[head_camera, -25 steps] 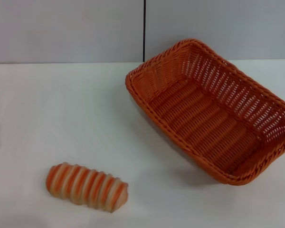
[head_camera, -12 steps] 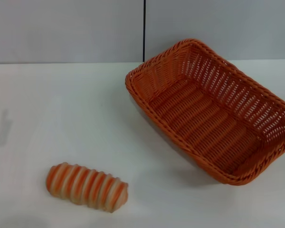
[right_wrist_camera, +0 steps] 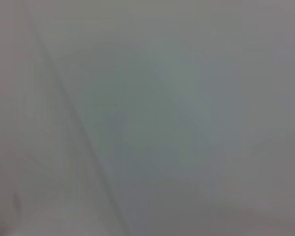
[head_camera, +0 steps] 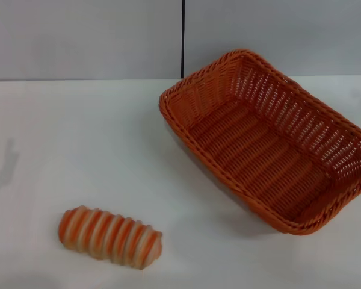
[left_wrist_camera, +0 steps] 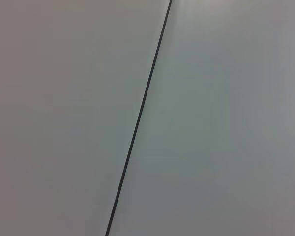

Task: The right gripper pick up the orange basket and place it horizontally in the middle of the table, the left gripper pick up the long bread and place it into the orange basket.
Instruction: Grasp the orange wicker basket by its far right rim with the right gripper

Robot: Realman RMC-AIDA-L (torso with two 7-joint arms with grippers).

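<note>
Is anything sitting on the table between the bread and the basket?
No, nothing visible. The bread lies near the front on the robot's left, the basket sits slanted farther back on the right, and only bare table shows between them. Neither gripper is in view.

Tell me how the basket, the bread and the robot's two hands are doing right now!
orange basket: empty, upright, sitting slantwise on the table's right side.
long bread: lying flat on the table, near left, apart from the basket.
left gripper: not in view.
right gripper: not in view.
</note>
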